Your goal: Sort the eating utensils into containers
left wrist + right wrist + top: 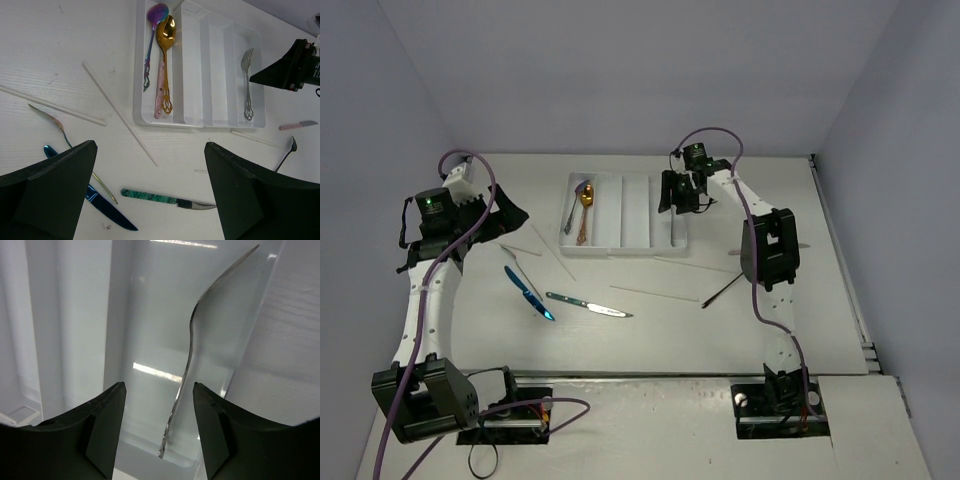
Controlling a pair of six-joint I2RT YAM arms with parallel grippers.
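Note:
The white cutlery tray (638, 243) lies at the back middle. Its left compartment holds a purple-iridescent spoon (151, 41) and a gold spoon (165, 36). Its right compartment holds a silver fork (247, 86). My right gripper (678, 195) hovers open over that compartment, and the fork (192, 342) lies loose between its fingers (107, 410). My left gripper (513, 215) is open and empty left of the tray, high over the table (150, 145). On the table lie a blue knife (528, 292), a green-handled knife (588, 305) and a black utensil (720, 290).
Several thin pale sticks (119, 114) lie left of and in front of the tray. A thin gold utensil (55, 123) lies by the blue knife. A pink-handled knife (297, 125) lies right of the tray. The tray's two middle compartments (207, 65) hold nothing.

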